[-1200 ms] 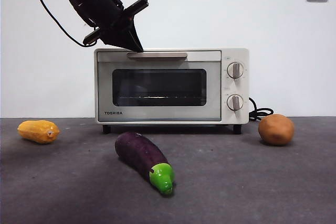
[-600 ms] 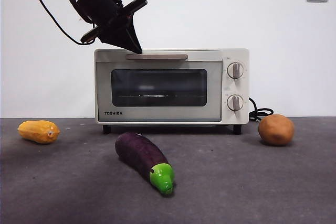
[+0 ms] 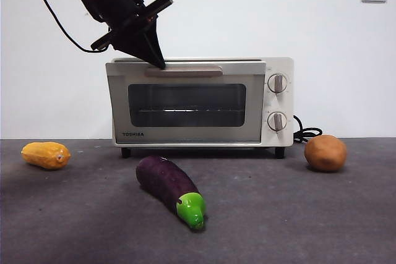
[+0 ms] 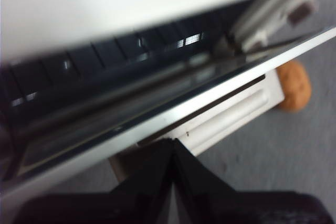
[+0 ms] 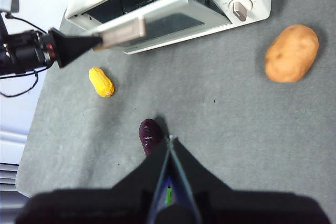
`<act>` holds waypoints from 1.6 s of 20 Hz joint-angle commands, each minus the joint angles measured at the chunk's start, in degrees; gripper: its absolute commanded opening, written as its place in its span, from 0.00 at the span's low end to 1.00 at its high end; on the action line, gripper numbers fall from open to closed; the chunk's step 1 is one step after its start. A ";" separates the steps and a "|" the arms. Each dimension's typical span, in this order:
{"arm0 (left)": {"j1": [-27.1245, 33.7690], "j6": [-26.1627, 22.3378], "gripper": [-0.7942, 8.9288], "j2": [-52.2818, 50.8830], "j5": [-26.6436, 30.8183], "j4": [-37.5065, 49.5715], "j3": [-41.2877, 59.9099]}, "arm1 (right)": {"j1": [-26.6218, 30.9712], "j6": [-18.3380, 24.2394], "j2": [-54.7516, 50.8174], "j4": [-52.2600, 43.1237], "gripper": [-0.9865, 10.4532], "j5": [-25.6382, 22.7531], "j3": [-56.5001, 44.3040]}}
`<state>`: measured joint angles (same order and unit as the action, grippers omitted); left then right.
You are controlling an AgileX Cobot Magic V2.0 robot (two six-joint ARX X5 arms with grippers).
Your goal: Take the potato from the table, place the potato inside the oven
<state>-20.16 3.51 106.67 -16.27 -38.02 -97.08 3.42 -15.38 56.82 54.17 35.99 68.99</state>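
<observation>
The left tool [image 3: 158, 61], jaws closed to a point, hooks the beige bar handle [image 3: 184, 71] of the cream-white boxy toaster oven [image 3: 278, 100], whose dark glass door [image 5: 157, 22] is tipped partly open. The right tool [image 5: 169, 145], jaws pressed together and holding nothing, hangs high over the purple eggplant [image 5: 150, 135]. The round orange-brown matte potato [image 5: 291, 52] lies on the dark grey bench [image 5: 226, 119], well off to that tool's side, beside the oven's knobs. It looks firm, moderately heavy and liable to roll; gripping across its narrower middle seems safest.

Low front view; two wrist views
</observation>
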 commanded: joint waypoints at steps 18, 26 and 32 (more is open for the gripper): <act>-7.93 -1.44 0.08 8.72 13.97 -9.88 1.99 | -0.09 5.35 -0.02 1.14 0.09 -0.48 0.17; -9.92 -0.90 0.08 8.68 15.45 -11.19 1.99 | -0.09 6.82 0.00 1.60 0.09 -2.58 0.17; -10.27 -0.90 0.08 5.62 12.96 -13.70 1.99 | -0.09 6.99 0.48 2.14 0.09 -2.58 0.17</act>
<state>-30.17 2.17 113.03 -3.07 -51.83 -95.33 3.42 -9.15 57.19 56.36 33.39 68.99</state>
